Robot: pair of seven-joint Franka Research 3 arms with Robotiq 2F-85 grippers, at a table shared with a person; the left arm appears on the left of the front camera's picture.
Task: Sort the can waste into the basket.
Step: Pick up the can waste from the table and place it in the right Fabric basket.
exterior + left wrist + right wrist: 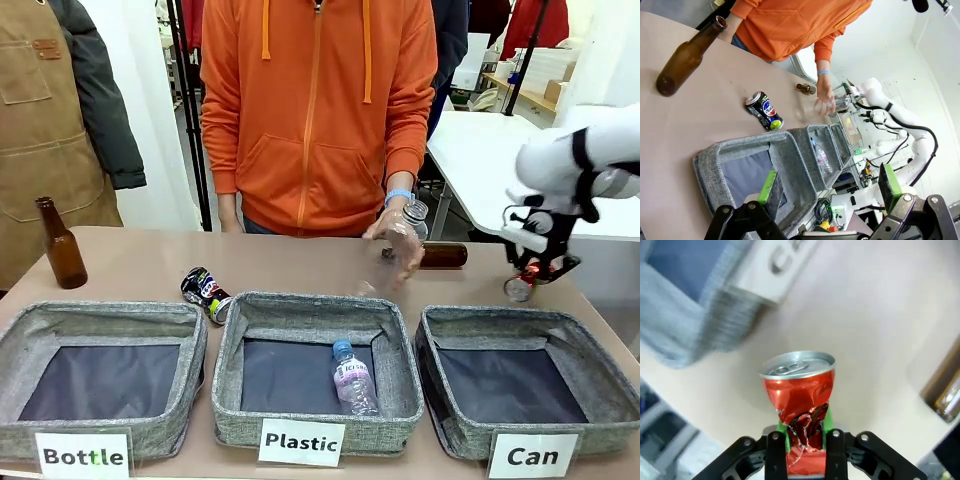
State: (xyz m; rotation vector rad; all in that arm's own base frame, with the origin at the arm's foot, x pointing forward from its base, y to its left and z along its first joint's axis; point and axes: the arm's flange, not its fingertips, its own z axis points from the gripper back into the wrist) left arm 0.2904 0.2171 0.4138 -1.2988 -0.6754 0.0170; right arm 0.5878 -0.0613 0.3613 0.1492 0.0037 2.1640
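Observation:
My right gripper [800, 432] is shut on the crushed red can [799, 390], its silver top pointing away from the wrist. In the front view that gripper [535, 268] holds the red can [522, 283] just above the table, behind the far rim of the grey "Can" basket [520, 340]. The dark crushed can [205, 291] with red-white print lies on the table behind the gap between the "Bottle" and "Plastic" bins; the left wrist view shows this can [764, 110] too. My left gripper [830, 182] is open off to the side of the left bin, holding nothing.
A person's hand [393, 228] holds a clear plastic bottle [410, 222] above the table's middle. Brown bottles: one upright at far left [61, 245], one lying behind the Can basket [440, 256]. The "Plastic" bin [310, 310] holds a clear bottle [354, 378]. The "Bottle" bin [100, 320] stands left.

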